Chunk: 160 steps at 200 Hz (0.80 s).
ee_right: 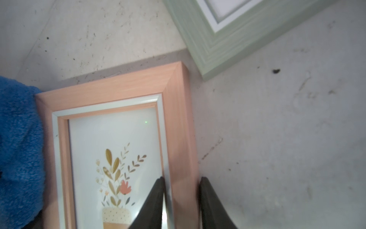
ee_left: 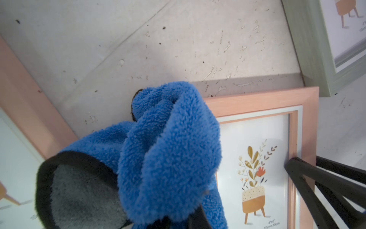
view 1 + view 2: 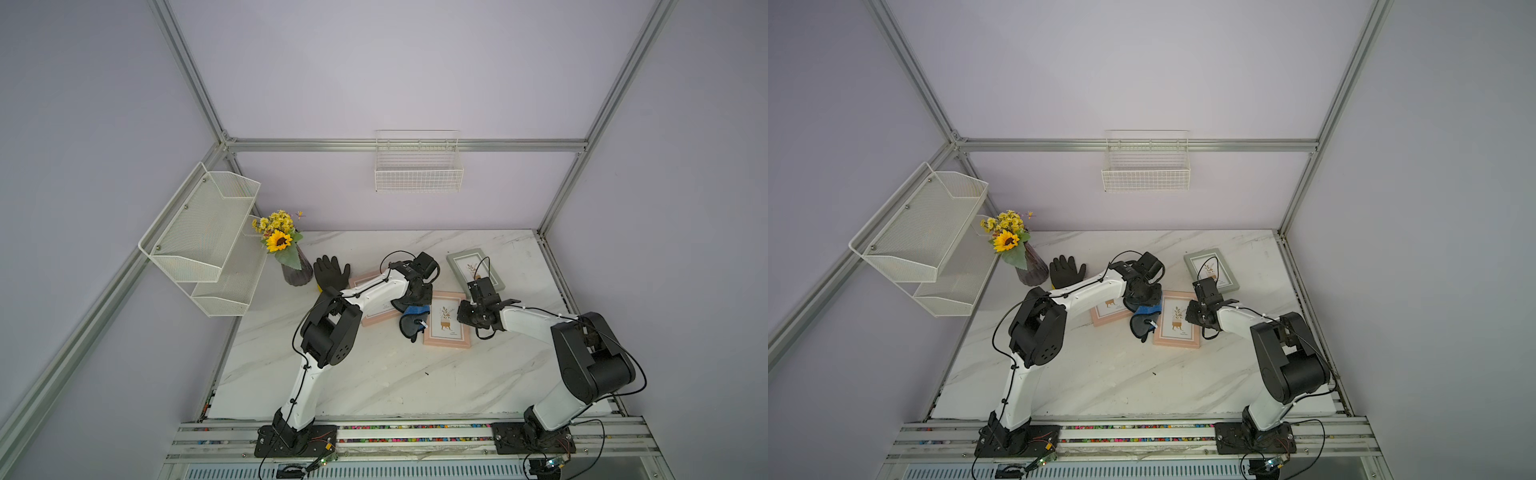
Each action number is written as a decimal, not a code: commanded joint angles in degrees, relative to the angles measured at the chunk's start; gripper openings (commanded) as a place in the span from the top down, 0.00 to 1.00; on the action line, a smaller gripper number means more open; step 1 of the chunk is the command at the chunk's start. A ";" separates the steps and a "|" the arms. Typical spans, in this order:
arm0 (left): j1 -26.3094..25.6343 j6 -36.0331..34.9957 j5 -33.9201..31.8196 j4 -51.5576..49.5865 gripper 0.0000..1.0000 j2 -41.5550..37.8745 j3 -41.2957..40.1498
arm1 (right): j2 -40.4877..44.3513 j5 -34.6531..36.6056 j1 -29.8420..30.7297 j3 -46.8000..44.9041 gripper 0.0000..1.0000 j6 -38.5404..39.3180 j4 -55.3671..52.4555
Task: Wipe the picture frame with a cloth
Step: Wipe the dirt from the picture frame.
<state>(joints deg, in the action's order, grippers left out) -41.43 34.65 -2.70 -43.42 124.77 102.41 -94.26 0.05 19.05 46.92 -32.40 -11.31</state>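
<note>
A pink picture frame (image 3: pixel 446 320) (image 3: pixel 1177 320) with a potted-plant print lies flat mid-table. My left gripper (image 3: pixel 415 305) (image 2: pixel 178 222) is shut on the cloth (image 3: pixel 415 318) (image 3: pixel 1146 316), a bunched blue cloth with a grey, dark-edged reverse (image 2: pixel 174 148). It hangs over the frame's left edge, and the fingertips are buried in it. My right gripper (image 3: pixel 464 313) (image 1: pixel 182 188) straddles the frame's right rail (image 1: pixel 178 128), one finger on the glass side, one on the table side, both against the rail. Its fingers (image 2: pixel 297 164) also show in the left wrist view.
A second pink frame (image 3: pixel 376 316) lies under my left forearm. A green frame (image 3: pixel 467 266) (image 1: pixel 217 45) lies just behind the held one, corner almost touching. A black glove (image 3: pixel 330 272) and a vase of flowers (image 3: pixel 295 270) stand at the back left. Wire baskets (image 3: pixel 417 174) hang on the walls.
</note>
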 commanded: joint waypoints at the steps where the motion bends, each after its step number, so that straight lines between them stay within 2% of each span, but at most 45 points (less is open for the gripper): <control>1: -1.46 -1.56 -0.07 -1.50 1.00 -4.29 -0.43 | -2.78 0.25 2.02 -0.42 0.71 -1.50 -2.44; 19: -1.46 -2.64 0.30 -1.71 0.99 -4.27 0.77 | -2.94 0.61 2.72 -0.09 0.72 -1.74 -2.44; 52: -1.48 -2.84 3.27 -5.51 0.99 2.22 6.37 | -3.61 1.23 3.54 1.24 0.73 -1.79 -3.25; 81: -1.71 -1.90 6.56 -7.82 1.00 6.11 7.53 | -3.91 0.20 3.58 1.71 0.73 -2.38 -3.13; 120: -2.29 -0.36 6.20 -8.46 1.00 3.34 -0.50 | -4.48 1.52 3.51 2.28 0.75 -4.21 -3.58; 160: -5.27 0.88 6.80 -5.92 1.00 -3.85 -12.47 | -5.76 2.15 3.29 3.14 0.76 -4.34 -4.50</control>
<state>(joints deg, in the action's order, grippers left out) -43.62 33.85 1.43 -42.52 122.83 98.15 -96.68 2.11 22.00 50.15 -34.63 -12.56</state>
